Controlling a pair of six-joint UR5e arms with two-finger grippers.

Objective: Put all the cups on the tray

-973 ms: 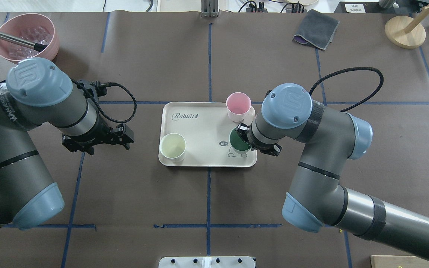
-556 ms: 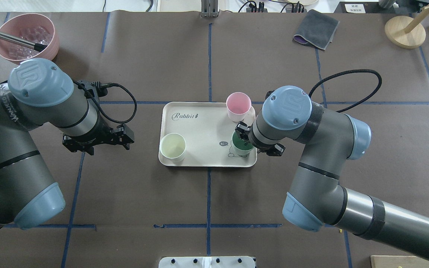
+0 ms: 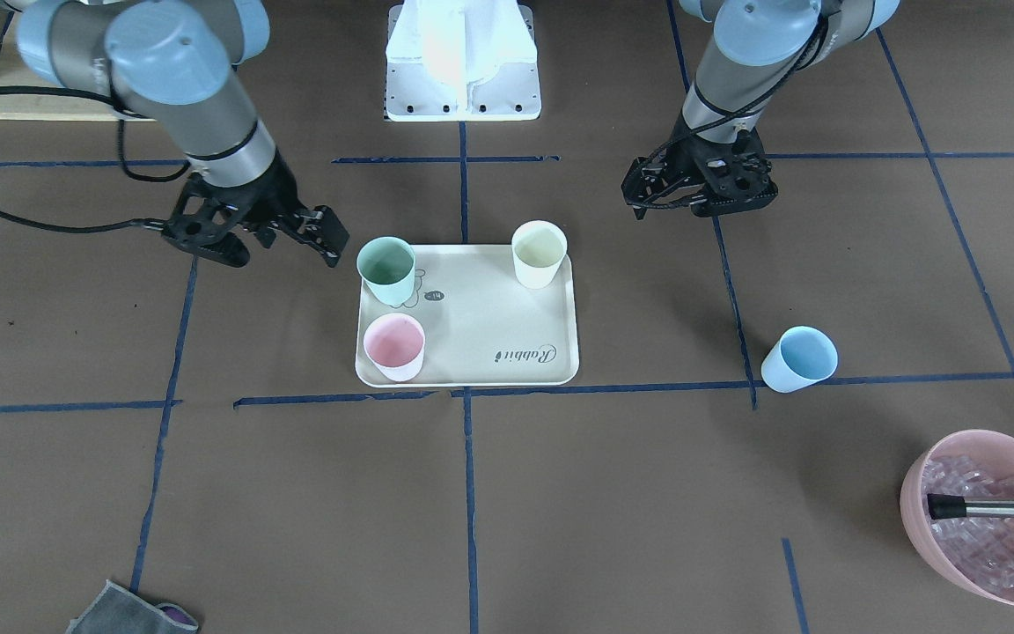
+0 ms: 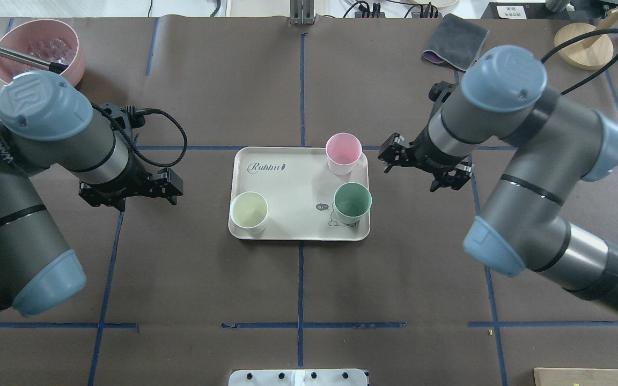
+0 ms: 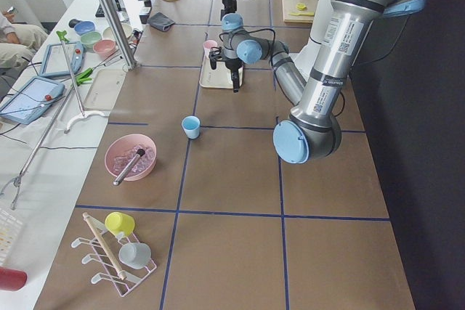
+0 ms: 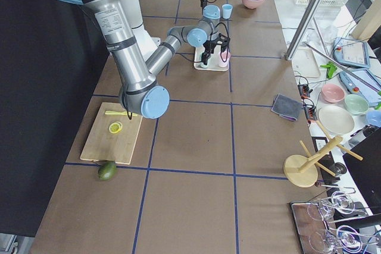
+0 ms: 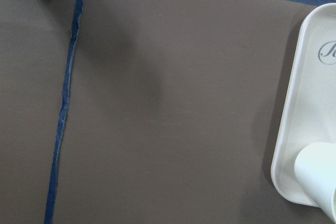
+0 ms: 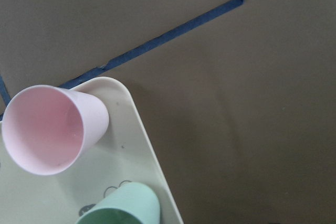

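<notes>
- Table [image 4: 207, 279] under brown paper, blue tape grid [image 4: 302, 96] all over.
- Left side view: dark backdrop [image 5: 429, 143] at 3 o'clock.
- White side bench [image 5: 29, 168] at 9 o'clock, metal pole [image 5: 109, 12] at 11.
- Light even, shadows soft.

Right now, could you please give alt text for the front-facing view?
Three cups, green, pink and yellow, stand on the tray; the blue cup stands on the table. The left gripper and right gripper hang open and empty.

Blue cup [image 3: 799, 358] off tray [image 3: 472, 321], three on
</notes>
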